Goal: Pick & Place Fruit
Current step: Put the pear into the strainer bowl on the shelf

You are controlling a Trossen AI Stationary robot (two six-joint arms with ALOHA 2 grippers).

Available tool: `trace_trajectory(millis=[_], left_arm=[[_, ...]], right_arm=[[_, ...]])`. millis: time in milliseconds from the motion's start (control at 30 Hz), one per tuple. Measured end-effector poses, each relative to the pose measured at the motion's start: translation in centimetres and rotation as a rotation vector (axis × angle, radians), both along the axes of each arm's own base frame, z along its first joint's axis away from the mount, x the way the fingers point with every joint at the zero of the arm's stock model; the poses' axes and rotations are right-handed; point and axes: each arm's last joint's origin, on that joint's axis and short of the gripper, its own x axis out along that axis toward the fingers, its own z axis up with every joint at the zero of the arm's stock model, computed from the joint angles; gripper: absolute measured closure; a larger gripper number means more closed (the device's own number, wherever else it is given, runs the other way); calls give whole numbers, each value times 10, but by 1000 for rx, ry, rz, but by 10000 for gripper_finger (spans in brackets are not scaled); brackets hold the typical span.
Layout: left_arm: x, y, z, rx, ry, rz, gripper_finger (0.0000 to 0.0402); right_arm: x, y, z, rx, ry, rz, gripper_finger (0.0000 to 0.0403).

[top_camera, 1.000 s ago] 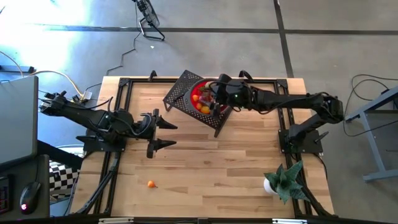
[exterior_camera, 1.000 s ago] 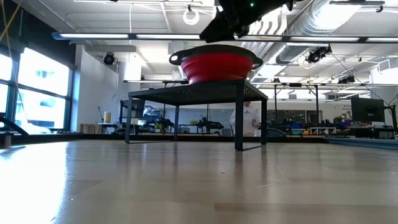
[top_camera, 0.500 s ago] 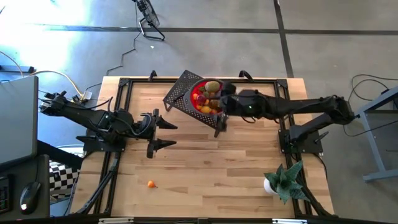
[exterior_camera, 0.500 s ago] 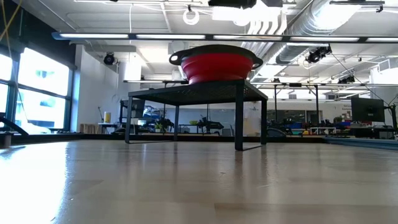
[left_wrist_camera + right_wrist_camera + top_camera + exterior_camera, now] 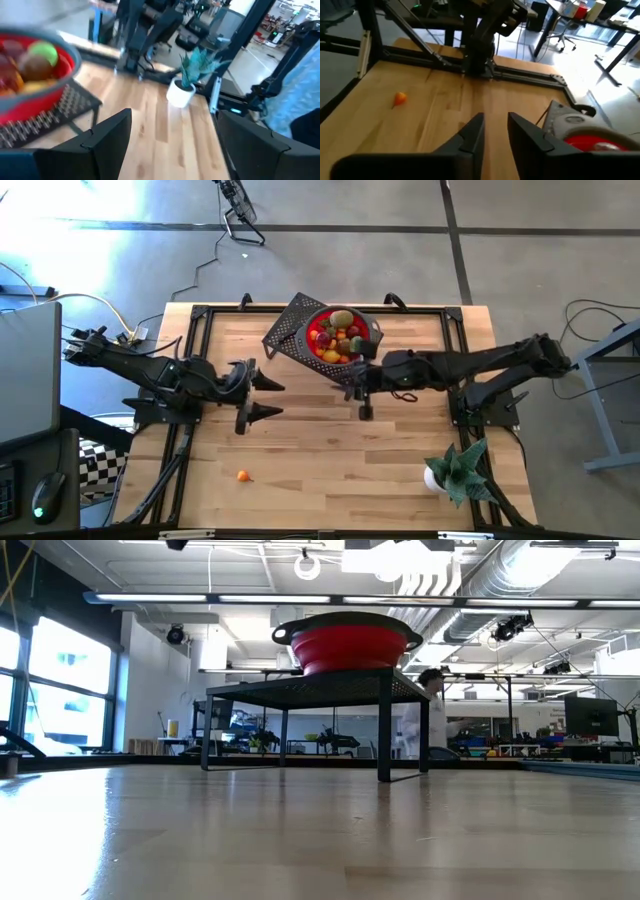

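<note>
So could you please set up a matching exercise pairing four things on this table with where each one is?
Things:
1. red bowl
2. lone orange fruit
3. spiky green plant
4. right claw

Places:
A. on the bare wood at the table's near left
B. on the black mesh stand
C. at the table's near right corner
D. over the table's middle, just clear of the stand

Pairs: 1-B, 2-A, 3-C, 4-D

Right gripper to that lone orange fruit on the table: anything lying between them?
Nothing. In the high view only bare wooden table separates the right gripper from the orange fruit; the right wrist view shows the same bare boards.
</note>
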Motion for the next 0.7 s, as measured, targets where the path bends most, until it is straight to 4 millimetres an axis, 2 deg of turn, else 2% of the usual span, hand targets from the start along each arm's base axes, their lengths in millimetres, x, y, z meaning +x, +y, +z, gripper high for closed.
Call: trace_trajectory(millis=[267,433,700], left_arm=[[-4,-9,-17,-164,180,-32,110],[-4,-30,-23,-193,213,-85,110],[-14,-67,-31,-125,230,-104,110]], right_arm=[[-4,21,-3,48,30,54,367],[-7,33,-3,55,31,93,372],[-8,43,-4,105,34,105,372]])
